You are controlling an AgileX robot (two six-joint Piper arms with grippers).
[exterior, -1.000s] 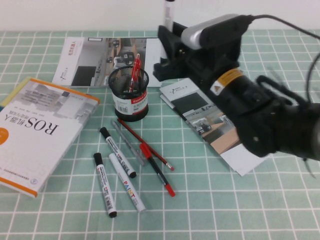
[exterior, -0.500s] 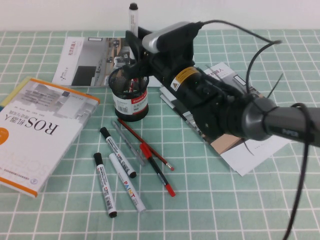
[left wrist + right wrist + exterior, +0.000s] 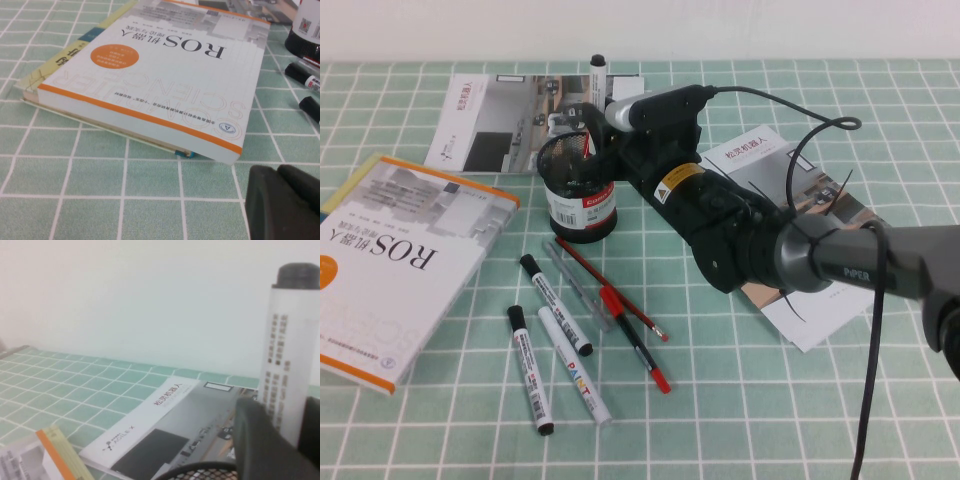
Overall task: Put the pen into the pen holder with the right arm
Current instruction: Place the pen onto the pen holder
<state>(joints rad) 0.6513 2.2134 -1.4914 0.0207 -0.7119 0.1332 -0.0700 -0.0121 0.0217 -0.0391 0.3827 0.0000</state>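
The right gripper (image 3: 597, 118) sits directly over the pen holder (image 3: 578, 187), its fingers (image 3: 265, 440) closed tight around the pen (image 3: 597, 82), and the pen stands upright with its black end on top, its lower part dipping toward the mesh cup's mouth. From the right wrist view the white barrel (image 3: 290, 355) rises just beside the dark finger, printed text running down it, and the mesh rim (image 3: 200, 473) shows right below. How deep the tip sits inside the cup cannot be told, because the gripper covers it. The right arm (image 3: 740, 235) stretches across the table from the right, over a leaflet (image 3: 790, 190) lying beneath it. The pen holder stands on the green checked mat (image 3: 770, 420), a white label with a red band facing the camera. In front of it lies a loose cluster: two white markers with black caps (image 3: 554, 303), a "PAINT" marker (image 3: 575, 381), a red pen (image 3: 633, 338) and a pencil (image 3: 610, 289). Over on the left, a thick ROS book (image 3: 395, 265) lies flat. The left gripper (image 3: 285, 202) hovers low above the mat just beside that book's (image 3: 150, 75) corner, holding nothing, and its dark fingertips look pressed together.
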